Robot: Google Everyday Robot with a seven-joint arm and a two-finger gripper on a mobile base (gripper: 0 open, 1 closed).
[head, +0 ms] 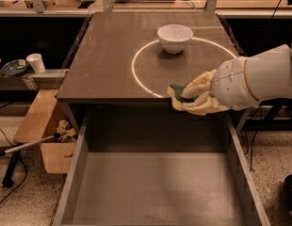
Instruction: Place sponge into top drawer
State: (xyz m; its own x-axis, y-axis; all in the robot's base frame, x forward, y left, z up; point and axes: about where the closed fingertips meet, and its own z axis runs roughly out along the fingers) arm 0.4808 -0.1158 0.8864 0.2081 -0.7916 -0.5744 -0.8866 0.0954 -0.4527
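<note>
The sponge [180, 91], dark green on top with yellow foam below, is held in my gripper [188, 98], whose cream-coloured fingers [201, 82] are shut around it. The gripper sits at the table's front edge, right of centre, just above the back of the open top drawer [155, 185]. The drawer is a wide grey box with a flat bottom and low side walls, pulled out toward the camera below the table. My white arm [254, 79] reaches in from the right.
A white bowl [174, 37] stands at the back of the table [108, 65] on a white painted circle. A cardboard box [42, 135] sits on the floor at left. A shelf at left holds a white cup [36, 63] and a dish.
</note>
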